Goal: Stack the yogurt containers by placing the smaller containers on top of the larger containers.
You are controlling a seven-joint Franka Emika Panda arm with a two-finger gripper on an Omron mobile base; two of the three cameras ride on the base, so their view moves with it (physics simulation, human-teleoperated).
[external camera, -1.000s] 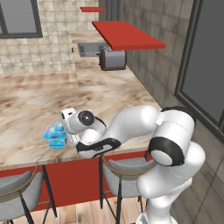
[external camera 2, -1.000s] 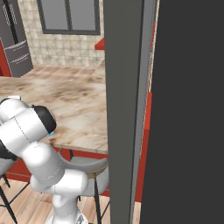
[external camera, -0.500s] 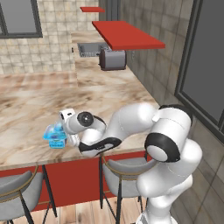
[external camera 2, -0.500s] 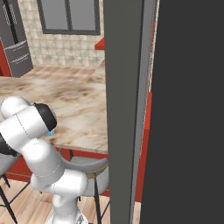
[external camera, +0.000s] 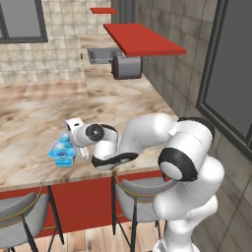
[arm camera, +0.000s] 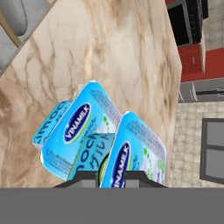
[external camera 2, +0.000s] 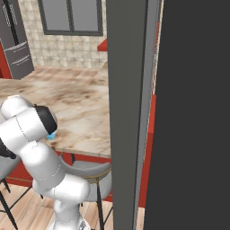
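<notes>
**Ana:** Gripper (arm camera: 110,176) sat low over the yogurt containers, its two dark tips only just poking up at the bottom of the hand view. The nearer tub (arm camera: 133,151) filled the space between and above them. I could not tell whether the fingers were closed on it or merely straddling it.

**Ben:** Where were the tubs themselves?

**Ana:** Bunched together on the marble counter (external camera: 34,123), close to its front edge, just left of the hand (external camera: 81,138) in the left base view. From there they read as one light-blue cluster (external camera: 62,153). In the hand view a second tub (arm camera: 74,129) lay just beside the nearer one, touching or nearly so, and both looked upright, lids facing the camera.

**Ben:** So what did the step call for?

**Ana:** My judgement: a firm grip on one tub alone, a straight lift clear of its neighbour, then setting it square on the wider one. Crowded as they were, a finger could easily nudge the other tub.

**Ben:** And what stayed unclear?

**Ana:** Which tub was which size; foreshortening hid that. A third tub I couldn't pick out with confidence. In the right base view a dark pillar (external camera 2: 130,112) blocked much of the scene, and the arm covered all but a sliver of blue.
</notes>
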